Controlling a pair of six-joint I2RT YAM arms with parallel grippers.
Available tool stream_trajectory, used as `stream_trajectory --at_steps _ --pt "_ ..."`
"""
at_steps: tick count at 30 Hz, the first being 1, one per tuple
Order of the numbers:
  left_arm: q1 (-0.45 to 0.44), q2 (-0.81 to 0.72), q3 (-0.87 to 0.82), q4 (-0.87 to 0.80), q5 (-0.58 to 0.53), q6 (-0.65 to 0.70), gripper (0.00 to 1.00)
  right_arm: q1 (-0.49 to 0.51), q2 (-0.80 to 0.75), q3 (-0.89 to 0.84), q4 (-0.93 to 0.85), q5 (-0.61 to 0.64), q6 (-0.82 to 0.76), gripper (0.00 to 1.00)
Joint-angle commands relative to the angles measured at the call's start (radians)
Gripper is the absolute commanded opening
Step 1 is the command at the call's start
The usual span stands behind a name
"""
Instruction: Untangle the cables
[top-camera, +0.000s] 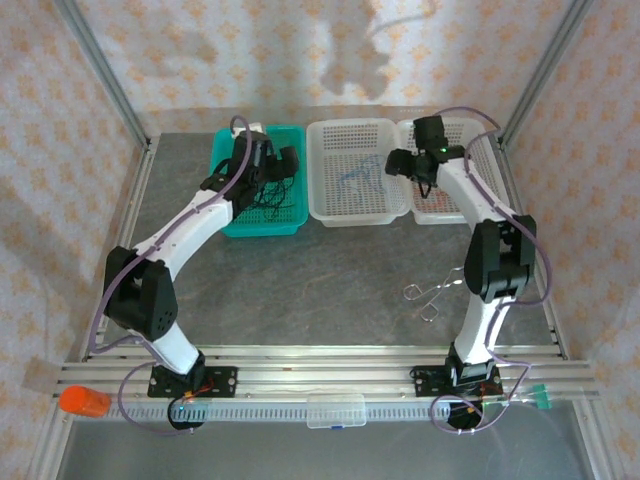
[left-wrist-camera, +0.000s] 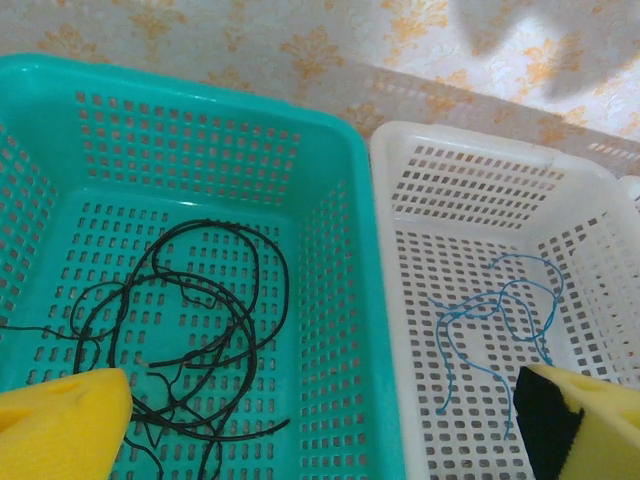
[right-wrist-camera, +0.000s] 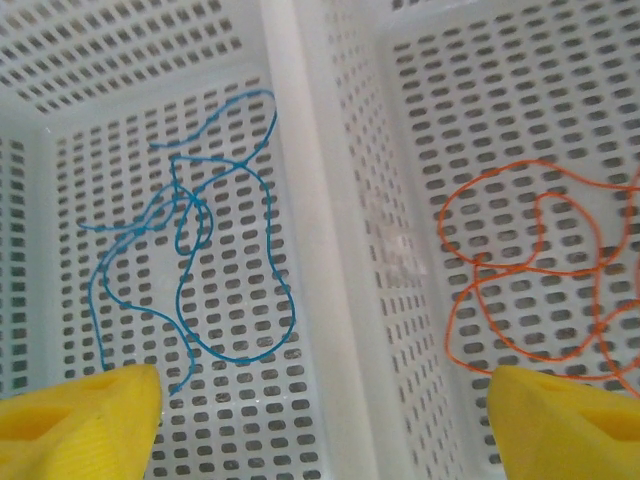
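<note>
Each one sits in its own bin. The thin black cable (left-wrist-camera: 200, 350) lies in round curls in the teal perforated plastic basket (left-wrist-camera: 150, 75), with no real long axis. The thin blue cable (right-wrist-camera: 185, 215) in the middle white perforated basket (right-wrist-camera: 150, 60) runs near-to-far in the right wrist view, with its loose end nearest the camera. The thin orange-red cable (right-wrist-camera: 540, 260) sprawls sideways in the right white perforated basket (right-wrist-camera: 480, 90).

The left end effector (left-wrist-camera: 320, 430) hangs released over the teal basket, arm stretched forward. The right end effector (right-wrist-camera: 320, 420), also released, hangs over the two white baskets' adjoining walls.

Robot lab test cell. Left arm (top-camera: 190, 235) and right arm (top-camera: 490, 262) bolted to an aluminium rail (top-camera: 300, 375) at the near edge of a grey counter (top-camera: 320, 295). Metal frame posts (top-camera: 100, 75) at corners, patterned backdrop (top-camera: 280, 50) all round, teal basket (top-camera: 262, 232) and white baskets (top-camera: 360, 219) lined up at back.
</note>
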Motion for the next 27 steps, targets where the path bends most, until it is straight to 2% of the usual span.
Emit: stream_trajectory --at_steps 1,5,17,21,27 --pt "-0.001 0.076 0.035 -0.029 0.1 -0.022 0.99 0.003 0.053 0.067 -0.079 0.088 0.007 0.82" --pt "-0.002 0.154 0.078 -0.016 0.165 -0.036 0.96 0.003 0.099 0.096 -0.092 0.184 0.028 0.82" --pt "-0.013 0.34 0.19 0.008 0.288 -0.022 0.85 -0.007 0.183 0.13 -0.083 0.067 0.012 0.71" --pt "-0.015 0.381 0.222 -0.008 0.279 -0.01 0.81 -0.006 0.201 0.145 -0.092 0.014 0.001 0.64" --pt "-0.015 0.421 0.263 -0.07 0.209 0.005 0.74 0.007 0.197 0.135 -0.099 -0.022 -0.003 0.57"
